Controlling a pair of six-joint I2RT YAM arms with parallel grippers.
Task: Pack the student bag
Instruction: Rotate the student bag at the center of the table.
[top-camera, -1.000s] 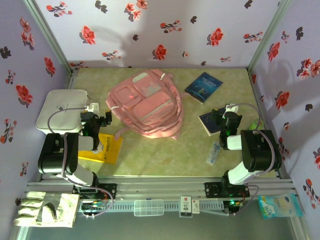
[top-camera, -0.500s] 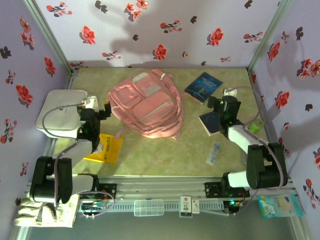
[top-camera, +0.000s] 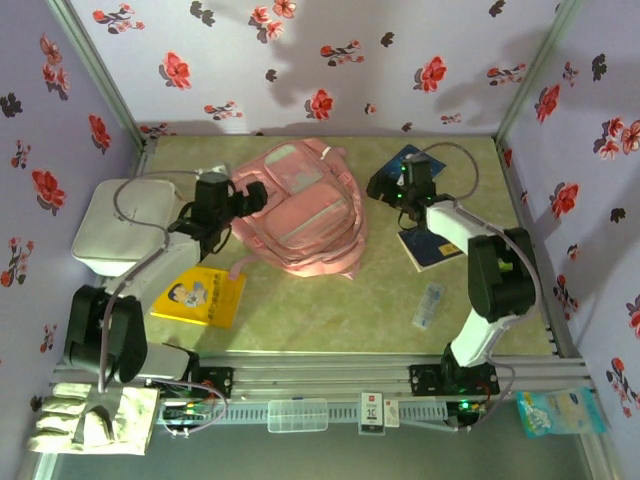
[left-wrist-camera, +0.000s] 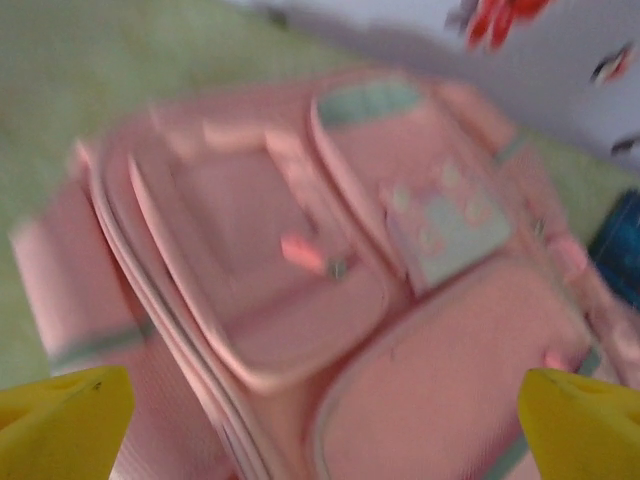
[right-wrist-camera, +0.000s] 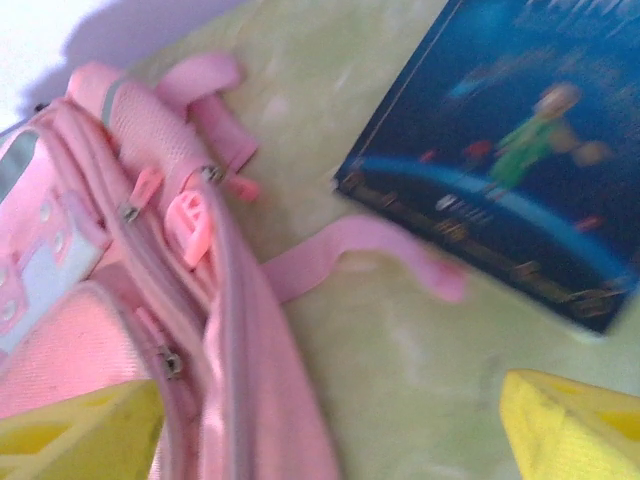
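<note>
The student bag (top-camera: 300, 212), a soft pink backpack, lies flat in the middle of the table. My left gripper (top-camera: 250, 196) hovers at its left edge. In the left wrist view the bag's front pockets (left-wrist-camera: 330, 300) spread under the wide-apart yellow fingertips (left-wrist-camera: 60, 420), and that gripper (left-wrist-camera: 320, 430) is open and holds nothing. My right gripper (top-camera: 379, 186) is at the bag's right side. In the right wrist view it (right-wrist-camera: 330, 430) is open over the bag's zipped edge (right-wrist-camera: 200, 330) and a loose pink strap (right-wrist-camera: 350, 250).
A blue picture book (right-wrist-camera: 510, 150) lies just right of the bag, with a darker book (top-camera: 430, 247) nearer me. A yellow book (top-camera: 200, 296) and a white rounded box (top-camera: 112, 228) are on the left. A small packet (top-camera: 428, 305) lies front right.
Both arms have swung forward to the bag. The left gripper went from beside the white box to the bag's left edge, the right from over the darker book to the bag's right side.
</note>
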